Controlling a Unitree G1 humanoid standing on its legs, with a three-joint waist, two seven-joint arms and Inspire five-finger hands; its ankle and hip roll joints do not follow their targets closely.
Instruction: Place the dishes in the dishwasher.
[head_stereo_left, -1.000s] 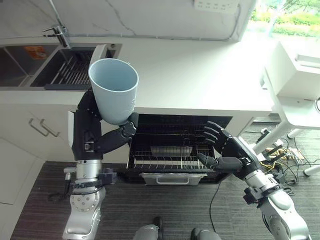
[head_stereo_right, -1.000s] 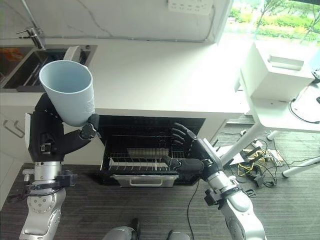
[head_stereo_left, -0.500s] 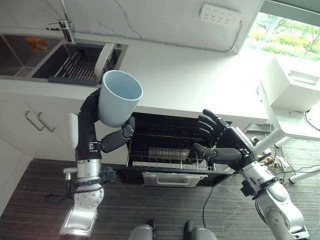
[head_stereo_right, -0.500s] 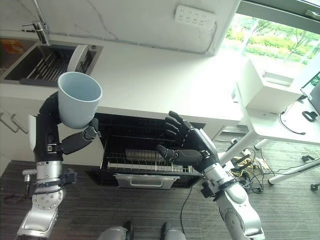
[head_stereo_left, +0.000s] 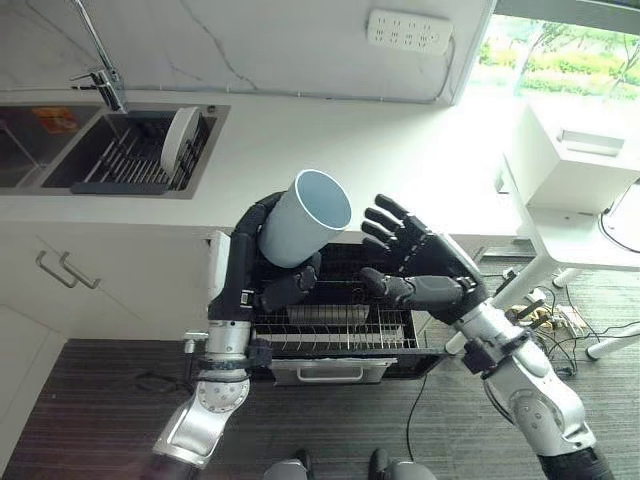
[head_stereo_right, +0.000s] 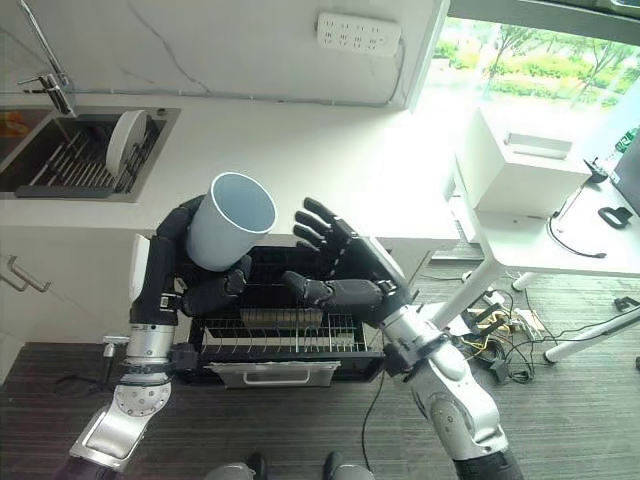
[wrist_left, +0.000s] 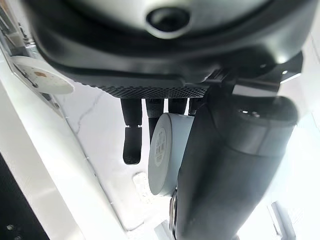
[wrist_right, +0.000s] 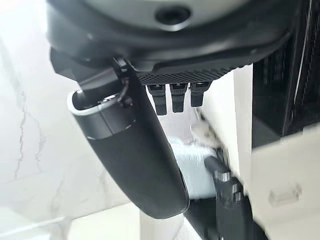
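Note:
A pale blue cup (head_stereo_left: 302, 219) is held tilted in the air above the open dishwasher (head_stereo_left: 335, 310), its mouth facing up and to the right. My left hand (head_stereo_left: 268, 282) is shut on it, fingers behind the cup and thumb across its lower side; the left wrist view has the cup's base (wrist_left: 167, 152) between thumb and fingers. My right hand (head_stereo_left: 415, 268) is open with fingers spread, just to the right of the cup and apart from it. The dishwasher's wire rack (head_stereo_left: 340, 330) is pulled out below both hands. A white plate (head_stereo_left: 181, 131) stands in the sink rack.
A sink (head_stereo_left: 60, 150) with a tap (head_stereo_left: 105, 85) and a dark dish rack lies at the left of the white counter (head_stereo_left: 350, 150). A white desk (head_stereo_left: 575, 210) stands at the right, with cables on the floor beneath it.
The camera view shifted. My left hand has carried the cup to the right, over the dishwasher, and tipped it. My right hand rose and came closer to the cup.

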